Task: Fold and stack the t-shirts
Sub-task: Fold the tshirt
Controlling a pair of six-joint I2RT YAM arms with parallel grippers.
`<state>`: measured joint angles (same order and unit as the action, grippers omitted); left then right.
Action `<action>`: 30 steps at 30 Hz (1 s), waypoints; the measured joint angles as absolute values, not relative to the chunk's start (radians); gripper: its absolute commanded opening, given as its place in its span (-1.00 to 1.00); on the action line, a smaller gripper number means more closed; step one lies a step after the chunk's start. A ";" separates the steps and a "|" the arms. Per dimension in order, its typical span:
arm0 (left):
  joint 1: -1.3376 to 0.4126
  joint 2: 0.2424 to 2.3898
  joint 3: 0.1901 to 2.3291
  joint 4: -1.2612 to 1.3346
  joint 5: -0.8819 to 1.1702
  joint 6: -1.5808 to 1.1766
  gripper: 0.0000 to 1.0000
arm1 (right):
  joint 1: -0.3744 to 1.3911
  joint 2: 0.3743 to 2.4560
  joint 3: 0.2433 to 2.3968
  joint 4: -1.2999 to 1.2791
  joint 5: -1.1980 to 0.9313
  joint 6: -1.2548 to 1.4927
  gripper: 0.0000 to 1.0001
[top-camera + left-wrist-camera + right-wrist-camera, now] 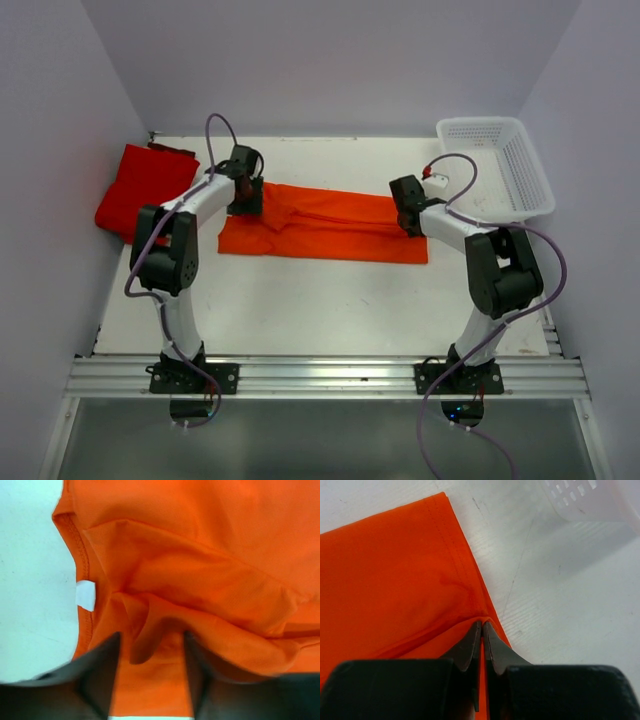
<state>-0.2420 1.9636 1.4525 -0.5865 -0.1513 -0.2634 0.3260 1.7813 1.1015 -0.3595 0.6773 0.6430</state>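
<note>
Table [300, 300] | left tool [152, 647] parted | right tool [481, 630] pinching orange shirt [385, 580] | tag [85, 595]: left-wrist only

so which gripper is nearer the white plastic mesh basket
Right. The right gripper is shut on the bright orange cloth t-shirt, at its end nearest the white plastic mesh basket; the left gripper is open over the opposite end.

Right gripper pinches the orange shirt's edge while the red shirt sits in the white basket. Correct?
Not quite. The red shirt lies on the table at the far left, not in the white basket, as the top view shows. The right gripper does pinch the edge of the orange shirt.
</note>
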 measured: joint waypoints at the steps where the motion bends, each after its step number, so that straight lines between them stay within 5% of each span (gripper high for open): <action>1: -0.241 1.963 1.452 -0.579 -0.154 -0.271 0.40 | 0.325 1.781 1.101 -0.350 0.670 0.639 -0.22; 2: -0.241 1.960 1.448 -0.561 -0.159 -0.274 0.61 | 0.325 1.779 1.097 -0.331 0.661 0.637 0.02; 6: -0.237 1.872 1.363 -0.476 -0.178 -0.288 0.94 | 0.324 1.727 1.034 -0.231 0.602 0.584 0.92; 12: -0.236 1.579 1.262 -0.375 -0.179 -0.309 1.00 | 0.324 1.558 0.969 -0.140 0.538 0.518 0.97; 14: -0.236 1.493 1.241 -0.347 -0.175 -0.327 0.92 | 0.324 1.500 0.963 -0.121 0.523 0.506 0.80; 15: -0.236 1.462 1.229 -0.336 -0.171 -0.337 0.82 | 0.324 1.478 0.959 -0.115 0.518 0.502 0.38; 16: -0.236 1.427 1.206 -0.321 -0.162 -0.352 0.50 | 0.324 1.453 0.953 -0.109 0.503 0.493 -0.15; 17: -0.236 1.399 1.175 -0.303 -0.144 -0.369 0.31 | 0.324 1.432 0.945 -0.099 0.491 0.485 -0.81; 18: -0.236 1.375 1.136 -0.284 -0.121 -0.387 0.05 | 0.324 1.417 0.938 -0.093 0.474 0.479 -1.00; 19: -0.236 1.360 1.093 -0.271 -0.096 -0.403 -0.61 | 0.324 1.409 0.931 -0.090 0.457 0.482 -1.00; 21: -0.236 1.357 0.999 -0.240 -0.033 -0.437 -1.00 | 0.324 1.406 0.921 -0.092 0.434 0.487 -1.00; 30: -0.236 1.438 0.770 -0.194 0.131 -0.559 -1.00 | 0.324 1.530 0.906 -0.144 0.355 0.498 -1.00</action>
